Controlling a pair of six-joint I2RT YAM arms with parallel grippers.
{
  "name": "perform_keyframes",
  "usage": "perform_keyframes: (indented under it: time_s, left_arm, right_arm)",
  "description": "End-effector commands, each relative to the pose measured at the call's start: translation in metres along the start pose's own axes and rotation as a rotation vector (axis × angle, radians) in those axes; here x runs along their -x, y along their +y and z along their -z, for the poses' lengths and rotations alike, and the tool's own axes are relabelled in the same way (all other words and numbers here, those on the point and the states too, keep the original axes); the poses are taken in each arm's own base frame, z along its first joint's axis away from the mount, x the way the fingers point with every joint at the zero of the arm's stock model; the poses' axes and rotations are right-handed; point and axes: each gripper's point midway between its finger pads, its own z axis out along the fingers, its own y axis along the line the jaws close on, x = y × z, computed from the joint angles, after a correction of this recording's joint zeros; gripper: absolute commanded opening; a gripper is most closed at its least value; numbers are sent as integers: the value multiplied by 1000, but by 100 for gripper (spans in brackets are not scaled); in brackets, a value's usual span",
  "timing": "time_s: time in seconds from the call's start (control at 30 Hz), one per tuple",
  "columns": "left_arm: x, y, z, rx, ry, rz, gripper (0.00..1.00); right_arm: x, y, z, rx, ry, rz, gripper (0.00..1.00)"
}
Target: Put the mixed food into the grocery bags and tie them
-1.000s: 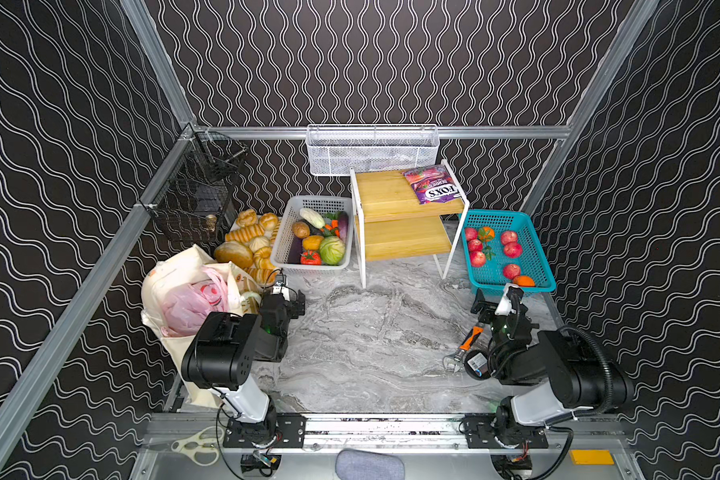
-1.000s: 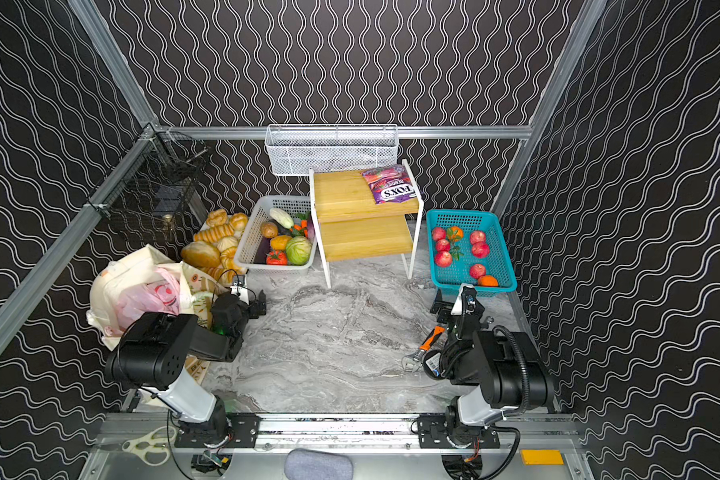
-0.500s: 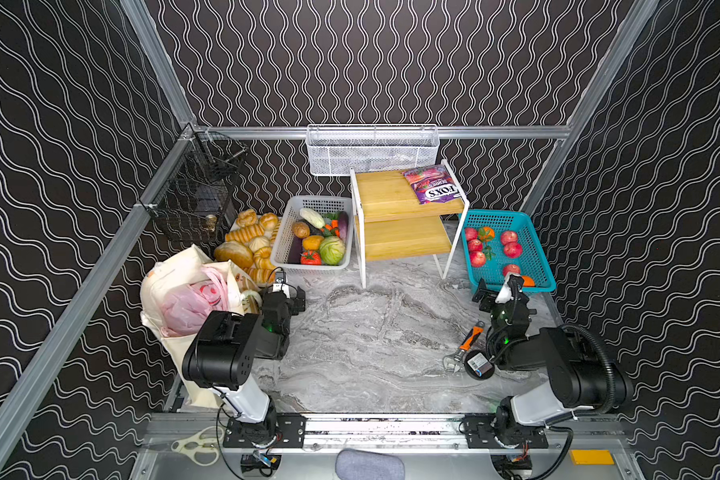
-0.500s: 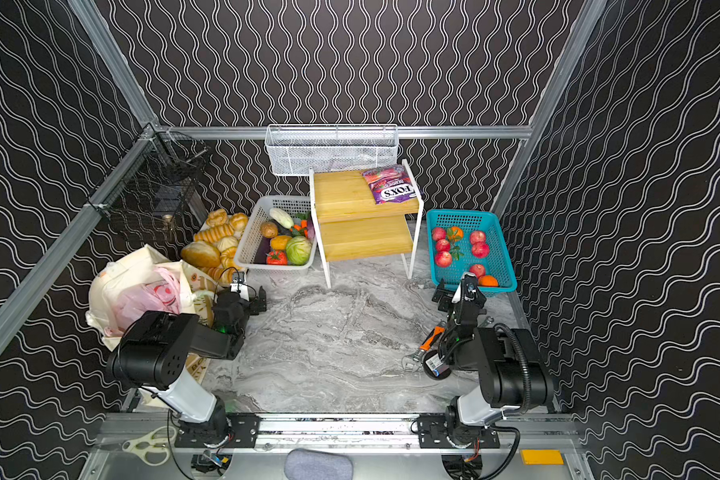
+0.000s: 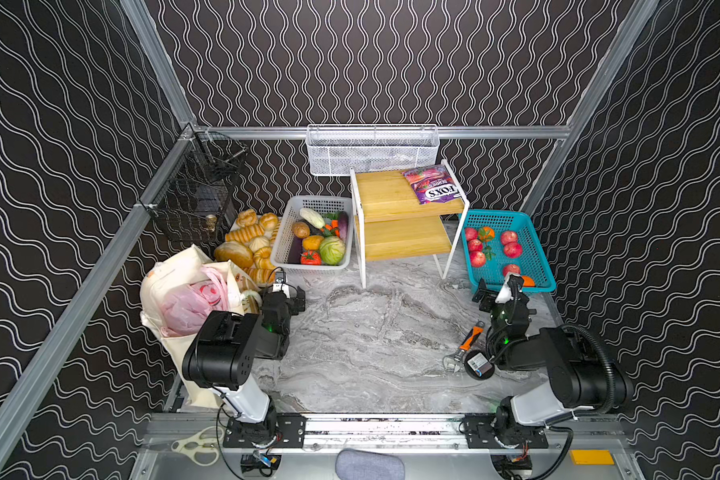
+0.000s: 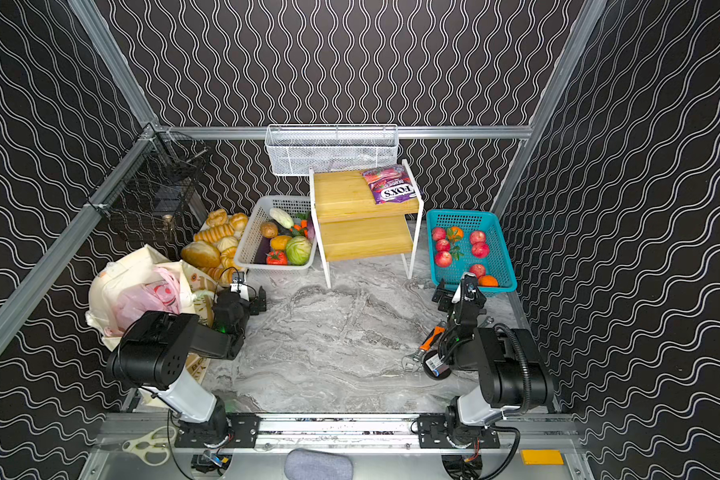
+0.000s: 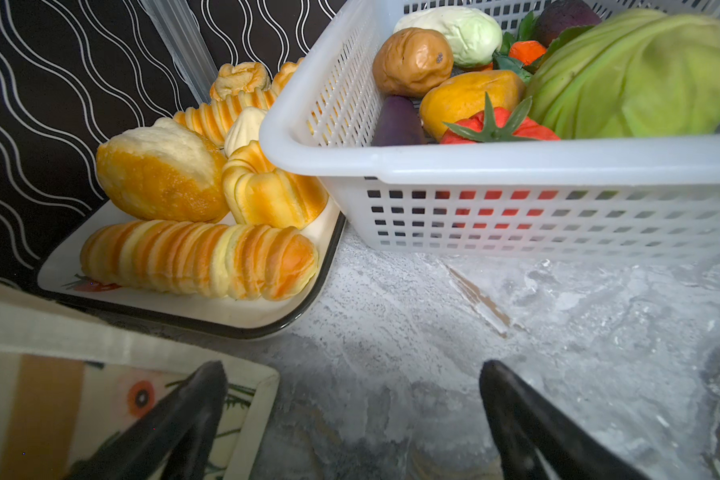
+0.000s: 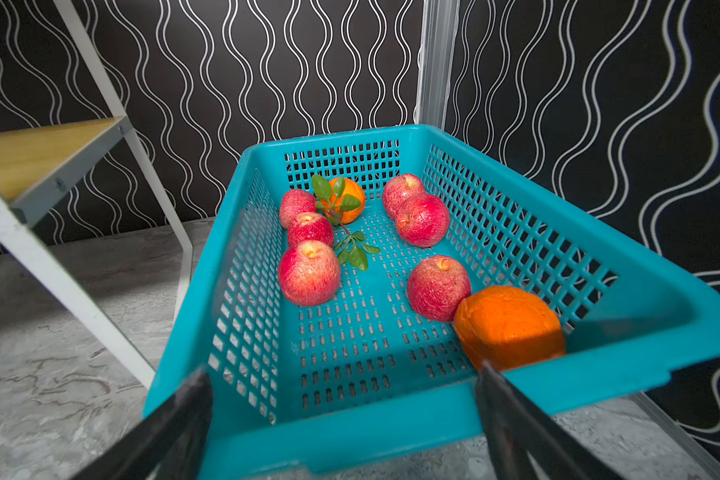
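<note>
Left edge: canvas tote (image 5: 165, 274) slumped on the marble top (image 5: 371, 332), long axis running front to back along the left wall, mouth at the rear end, facing up. The pink plastic carrier (image 5: 186, 305) is crumpled inside that mouth, red print up. The left arm's body covers the tote's front half in both top views.

Left gripper (image 7: 350, 374): jaws spread wide, nothing between them, low over the marble at the tote's inner corner. 1 finger (image 7: 192, 399) overlaps the tote's printed corner in the left wrist view. It points at the bread tray (image 7: 267, 320) and the white basket (image 5: 285, 232) of vegetables. A black wire basket (image 5: 196, 195) hangs on the left wall.

Centre: 2-tier wooden rack (image 5: 385, 195) stands between the white basket and the teal basket (image 5: 495, 214). A white mesh basket (image 5: 371, 149) hangs behind it. FOX'S bag (image 5: 433, 187), purple and magenta, lies flat on the top tier's right rear corner, long axis back to front, lettering upside down in both top views.

Right gripper (image 8: 341, 382): jaws spread wide, empty, facing the teal basket's near wall, just in front of it. The basket holds 6 red apples and 2 oranges.

An orange-handled wrench (image 5: 466, 343) and a small dark round item (image 5: 479, 365) with a barcode label lie beside the right arm. Scissors (image 5: 196, 446) sit on the front rail.
</note>
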Motion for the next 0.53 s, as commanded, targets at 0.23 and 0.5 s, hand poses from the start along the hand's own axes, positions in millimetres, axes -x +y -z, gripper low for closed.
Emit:
perform_keyframes:
  time_s: [0.23,0.5]
  left_arm:
    - [6,4,-1,21,-23,4,99]
    - [7,4,-1,21,-25,4,99]
  right_arm:
    - [-5,-2,0,-14,22,-11,100]
    - [-5,-2,0,-12,22,-11,100]
